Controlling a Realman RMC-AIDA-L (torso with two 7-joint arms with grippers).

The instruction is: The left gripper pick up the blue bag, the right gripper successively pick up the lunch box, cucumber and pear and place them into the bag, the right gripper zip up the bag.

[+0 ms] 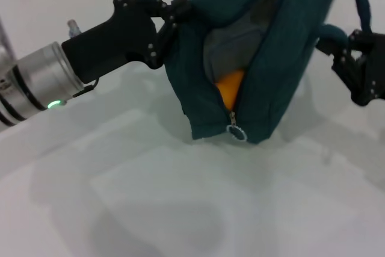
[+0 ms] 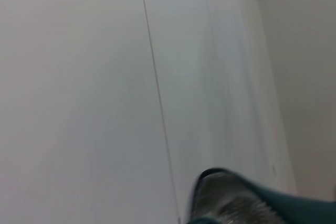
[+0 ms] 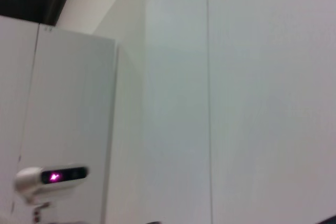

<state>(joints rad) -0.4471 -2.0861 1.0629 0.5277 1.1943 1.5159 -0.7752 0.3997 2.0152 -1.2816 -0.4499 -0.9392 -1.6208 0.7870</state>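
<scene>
The blue bag (image 1: 283, 58) stands tilted on the white table, its mouth partly unzipped. The zipper's metal ring pull (image 1: 236, 132) hangs at the low front end. The yellow-orange pear (image 1: 230, 87) shows inside through the gap. My left gripper (image 1: 171, 25) is shut on the bag's left upper edge, by a handle. An edge of the bag also shows in the left wrist view (image 2: 252, 200). My right gripper (image 1: 358, 67) is shut on the other handle (image 1: 360, 1). The lunch box and the cucumber are hidden.
The white table (image 1: 150, 197) spreads in front of the bag. The right wrist view shows only white wall panels and a small white camera with a pink light (image 3: 50, 178).
</scene>
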